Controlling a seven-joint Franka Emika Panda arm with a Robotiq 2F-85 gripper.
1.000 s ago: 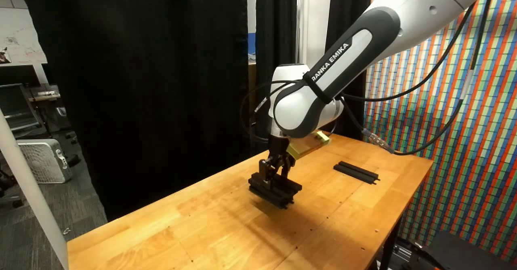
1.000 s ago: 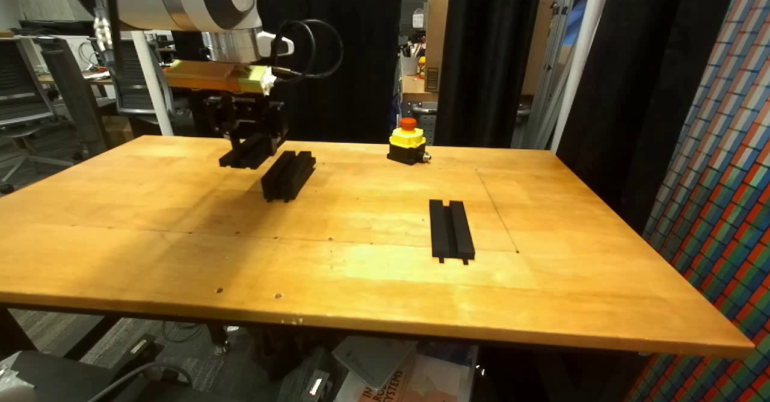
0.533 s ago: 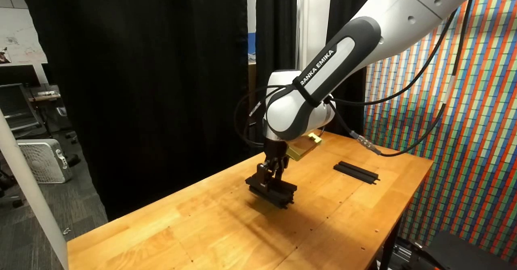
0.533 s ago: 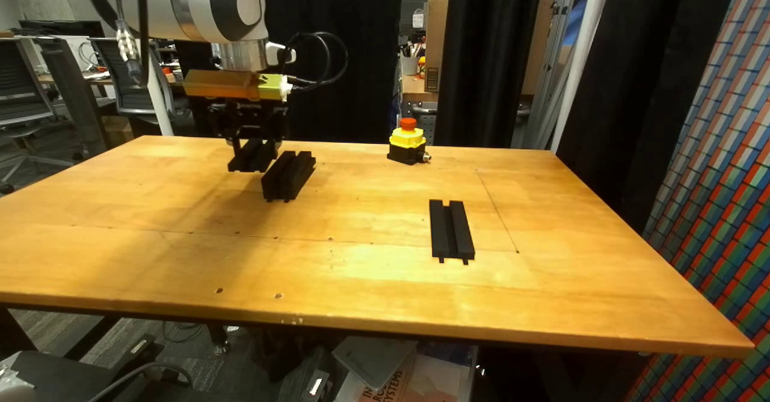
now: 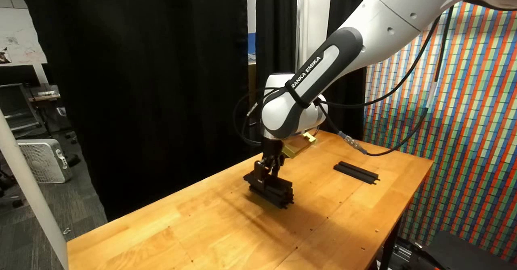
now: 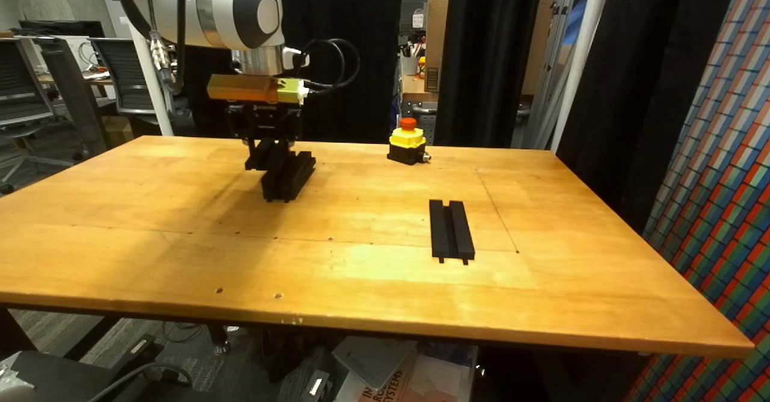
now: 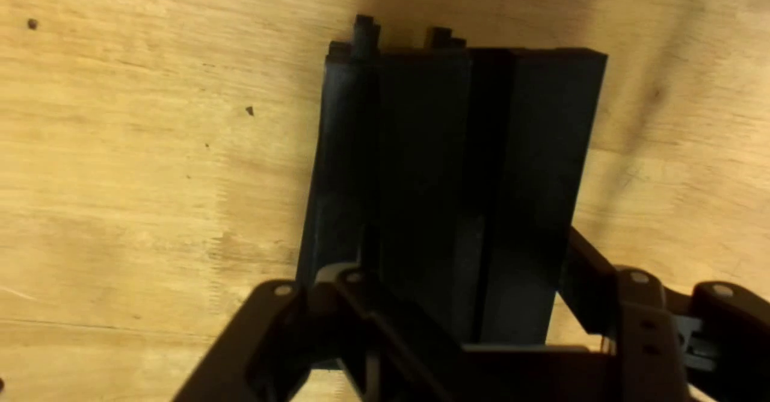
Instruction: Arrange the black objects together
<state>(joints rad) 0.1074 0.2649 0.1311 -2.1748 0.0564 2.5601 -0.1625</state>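
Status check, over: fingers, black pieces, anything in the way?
Fingers shut on a black piece. Possible obstacle: black stack right by it, contact unclear. Second black piece lies apart on the table.

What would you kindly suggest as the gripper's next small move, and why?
I would probably ease the gripper slightly leftward in the wrist view: it grips a black piece partly over the black block on the table, and a strip of that block shows past the piece's left edge, so they seem not lined up.
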